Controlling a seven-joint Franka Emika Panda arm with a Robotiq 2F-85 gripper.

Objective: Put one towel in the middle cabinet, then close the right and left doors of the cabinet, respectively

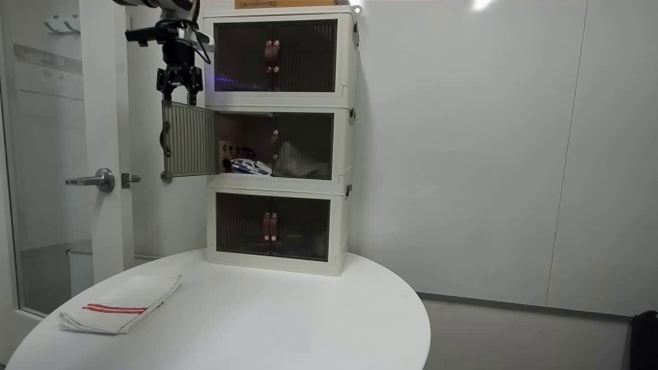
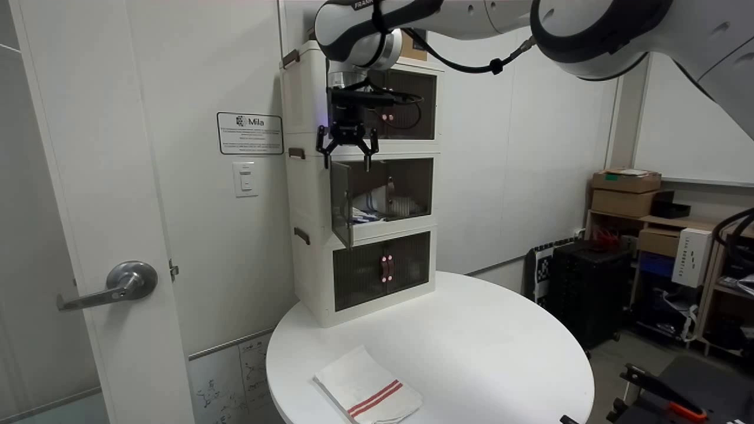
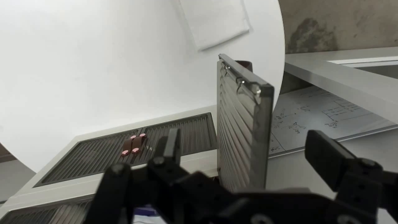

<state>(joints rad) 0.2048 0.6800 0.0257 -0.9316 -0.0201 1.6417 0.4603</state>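
"Black jaws, spread and empty, hang over the open left door (image 1: 193,140). Next?"

"Lower them astride it, I'd say, then sweep gently right and far; the towel (image 1: 294,159) lies folded on the round white table."

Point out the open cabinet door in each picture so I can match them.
In an exterior view: the open door, left of centre, broad face showing.
In an exterior view: the open door, just left of centre, seen narrow.
In the wrist view: the open door, just right of centre.
Shared landmark: the round white table.
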